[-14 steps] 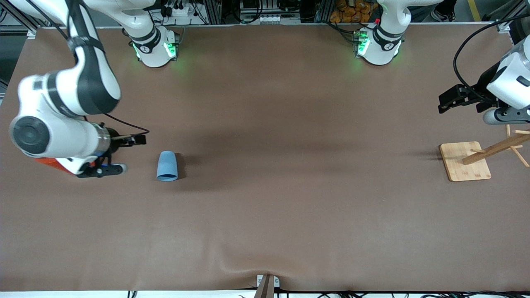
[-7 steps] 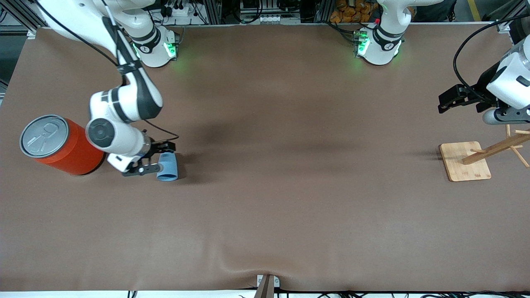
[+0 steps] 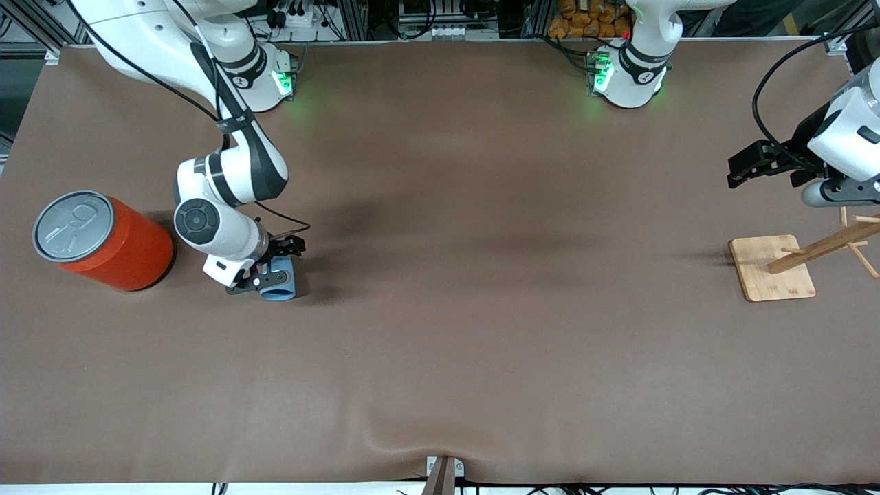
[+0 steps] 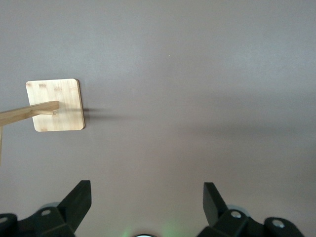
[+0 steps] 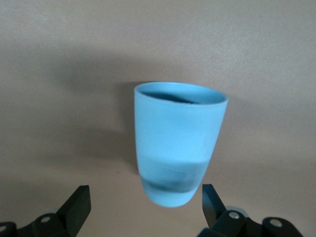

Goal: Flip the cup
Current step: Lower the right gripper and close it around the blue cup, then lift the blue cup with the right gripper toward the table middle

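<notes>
A brown mat covers the table [image 3: 481,330]; metal framing and cables [image 3: 426,20] run along its robot-side edge.

Orange can [image 3: 103,240] upright toward the right arm's end; wooden stand [image 3: 771,267] toward the left arm's.

No readable text, labels, brands or numbers in any view. Can [image 3: 103,240] lid has only embossed pull-tab shapes; marks on the arm bases [image 3: 258,79] are too small to read.

orange can [image 3: 103,240] beside right gripper [image 3: 273,265]
</notes>
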Robot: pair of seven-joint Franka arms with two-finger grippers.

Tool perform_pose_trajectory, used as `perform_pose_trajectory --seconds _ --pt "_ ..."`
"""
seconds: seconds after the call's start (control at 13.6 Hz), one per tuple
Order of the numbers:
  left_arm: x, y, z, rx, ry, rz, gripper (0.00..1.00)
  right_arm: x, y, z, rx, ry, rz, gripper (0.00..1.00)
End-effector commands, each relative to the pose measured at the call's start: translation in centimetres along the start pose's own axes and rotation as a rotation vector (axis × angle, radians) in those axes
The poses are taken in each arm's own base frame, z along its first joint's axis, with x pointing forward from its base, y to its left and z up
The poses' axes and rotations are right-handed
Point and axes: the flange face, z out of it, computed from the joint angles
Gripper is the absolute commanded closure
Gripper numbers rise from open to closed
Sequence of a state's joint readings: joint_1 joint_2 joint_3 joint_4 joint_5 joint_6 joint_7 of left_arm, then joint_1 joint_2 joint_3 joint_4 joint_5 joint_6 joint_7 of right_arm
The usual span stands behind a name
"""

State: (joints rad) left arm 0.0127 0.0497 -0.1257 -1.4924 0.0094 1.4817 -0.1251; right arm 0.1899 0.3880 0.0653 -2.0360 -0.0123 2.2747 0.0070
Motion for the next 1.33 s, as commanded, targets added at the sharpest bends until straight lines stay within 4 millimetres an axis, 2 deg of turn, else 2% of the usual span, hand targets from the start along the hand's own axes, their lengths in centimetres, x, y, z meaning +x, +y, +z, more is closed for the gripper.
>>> perform_pose_trajectory --seconds 0.0,0.22,0.37,0.44,0.52,0.59,0.74,0.89,1.11,1.18,1.25 --pt "-0.4 -0.1 -0.5 0.001 -0.002 -0.009 0.0 0.2 0.4 1.0 -0.023 0.018 -0.033 0.0" --pt "-0.4 -0.1 -0.5 0.001 -0.002 -0.009 0.0 0.9 1.0 3.1 -0.061 0.051 -0.076 0.0" --pt "-0.4 -0.1 -0.5 0.001 -0.002 -0.009 0.0 1.4 2.6 4.6 -0.063 0.077 -0.123 0.0" --pt "-0.4 -0.1 -0.5 0.001 -0.002 -0.009 0.0 1.5 3.3 5.0 -0.061 0.091 -0.156 0.22" --pt "-0.4 -0.1 -0.5 0.001 -0.002 -0.009 0.0 1.6 3.7 4.9 -0.06 0.097 -0.163 0.7" --pt "-0.4 -0.1 -0.5 0.001 -0.002 -0.009 0.0 1.8 3.1 4.7 -0.056 0.096 -0.16 1.0" --pt "-0.4 -0.1 -0.5 0.001 -0.002 -0.009 0.0 2.9 2.4 2.9 -0.049 0.111 -0.144 1.0" --pt "-0.4 -0.1 -0.5 0.001 -0.002 -0.009 0.0 5.4 -0.5 -1.0 -0.035 0.108 -0.189 1.0" --pt "-0.4 -0.1 -0.5 0.001 -0.002 -0.009 0.0 9.4 -9.2 -5.2 0.101 0.175 -0.26 1.0" --pt "-0.4 -0.1 -0.5 -0.001 -0.003 -0.009 0.0 10.1 -11.7 -5.3 0.119 0.19 -0.297 1.0" --pt "-0.4 -0.1 -0.5 -0.001 -0.003 -0.008 0.0 10.8 -15.2 -6.2 0.129 0.222 -0.342 1.0"
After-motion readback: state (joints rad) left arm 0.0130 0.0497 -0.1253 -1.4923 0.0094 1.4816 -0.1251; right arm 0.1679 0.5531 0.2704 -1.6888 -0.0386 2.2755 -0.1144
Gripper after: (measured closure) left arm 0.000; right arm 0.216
